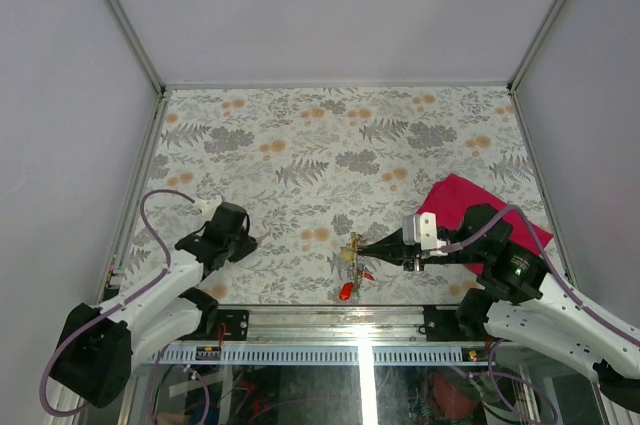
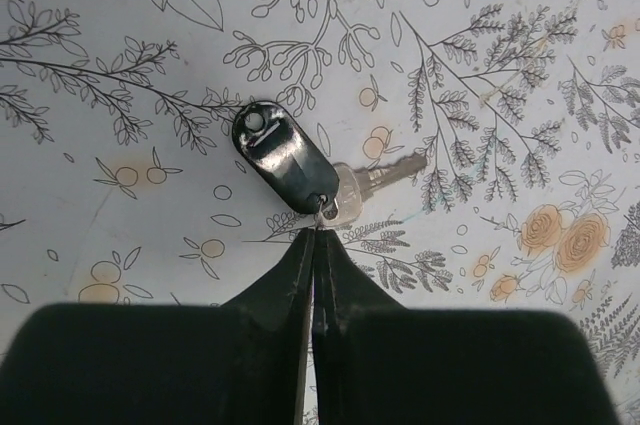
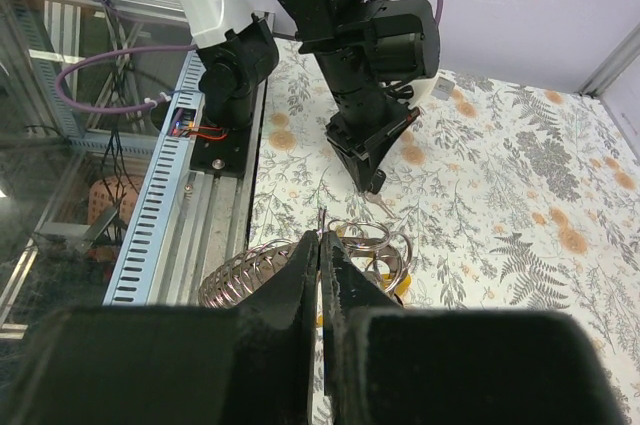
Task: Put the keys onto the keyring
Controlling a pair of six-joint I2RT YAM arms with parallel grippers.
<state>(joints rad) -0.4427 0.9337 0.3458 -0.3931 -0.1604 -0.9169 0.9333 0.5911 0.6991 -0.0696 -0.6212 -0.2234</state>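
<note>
from the top view the left gripper is nose-down over the flowery table, and its own body covers whatever's under it, so no telling from there how the fingers sit. the right gripper reaches in from the right with the keyring at its tip, but the bunch is just a tiny glinty tangle, can't count keys. one red key hangs from that bunch. the magenta cloth is half buried under the right arm. left wrist view: fingers pressed flat together, tips right at the edge of the black key. it lies flat on the table with its silver blade sticking out to the right. there's a small silvery bit at the tips, but i can't tell if it's actually pinched. any marking on the glossy head is lost in the glare. right wrist view: fingers pressed together on the keyring's wire, loops fanning out just past the tips. a yellow key head sits mostly hidden under them, and a springy metal coil on the left is cut off by the gripper body. a grey tag on the left arm's wrist is too small to read.
</note>
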